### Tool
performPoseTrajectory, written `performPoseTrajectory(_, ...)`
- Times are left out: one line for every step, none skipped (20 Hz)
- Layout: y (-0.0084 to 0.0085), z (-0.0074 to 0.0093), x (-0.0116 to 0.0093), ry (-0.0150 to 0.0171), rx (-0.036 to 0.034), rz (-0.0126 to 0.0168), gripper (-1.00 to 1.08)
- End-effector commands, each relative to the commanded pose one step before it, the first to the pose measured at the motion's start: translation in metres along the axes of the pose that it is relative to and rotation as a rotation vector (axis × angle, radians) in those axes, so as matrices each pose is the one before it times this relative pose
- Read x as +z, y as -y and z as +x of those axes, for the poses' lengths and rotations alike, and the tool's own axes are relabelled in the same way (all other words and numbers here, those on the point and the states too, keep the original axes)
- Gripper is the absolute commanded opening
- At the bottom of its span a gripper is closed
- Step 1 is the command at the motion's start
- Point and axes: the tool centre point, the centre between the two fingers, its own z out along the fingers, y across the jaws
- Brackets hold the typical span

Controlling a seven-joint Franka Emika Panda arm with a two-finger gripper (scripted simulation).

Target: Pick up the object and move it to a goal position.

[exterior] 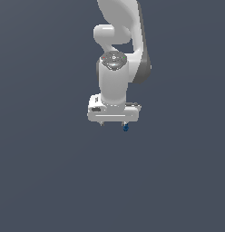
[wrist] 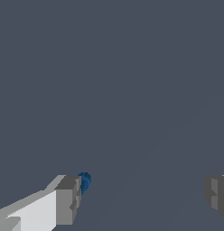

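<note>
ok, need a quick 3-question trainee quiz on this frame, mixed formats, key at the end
1. True or false: the gripper is shut on the blue object.
2. In the wrist view, the blue object sits: A) midway between the fingers, B) right beside one finger, C) out of sight.
3. Fill in: in the exterior view, the object shows below the gripper's ____ end (that view's left/right).

Key: 1 false, the fingers stand wide apart. 2 B. 3 right.
</note>
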Motion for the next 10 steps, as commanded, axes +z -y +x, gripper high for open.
performPoseTrajectory(-0.00001, 0.00000, 0.00000, 0.00000, 0.00000, 0.00000, 1.00)
performPoseTrajectory(-0.00048, -0.00002, 0.00020, 0.00007, 0.00115, 0.00034, 1.00)
performPoseTrajectory(-0.00150, -0.00005, 0.00060, 0.00023, 0.00349, 0.00105, 1.00)
performPoseTrajectory(-0.00245, -0.00009, 0.00098, 0.00037, 0.00572, 0.00171, 1.00)
performPoseTrajectory(-0.00340, -0.00012, 0.00135, 0.00050, 0.00796, 0.00235, 1.00)
performPoseTrajectory(-0.00434, -0.00016, 0.00172, 0.00061, 0.01019, 0.00297, 1.00)
performPoseTrajectory(-0.00451, -0.00016, 0.00178, 0.00060, 0.01065, 0.00306, 1.00)
performPoseTrajectory(-0.00351, -0.00012, 0.00138, 0.00044, 0.00834, 0.00235, 1.00)
performPoseTrajectory(-0.00245, -0.00009, 0.00099, 0.00030, 0.00594, 0.00165, 1.00)
performPoseTrajectory(-0.00144, -0.00006, 0.00060, 0.00018, 0.00358, 0.00097, 1.00)
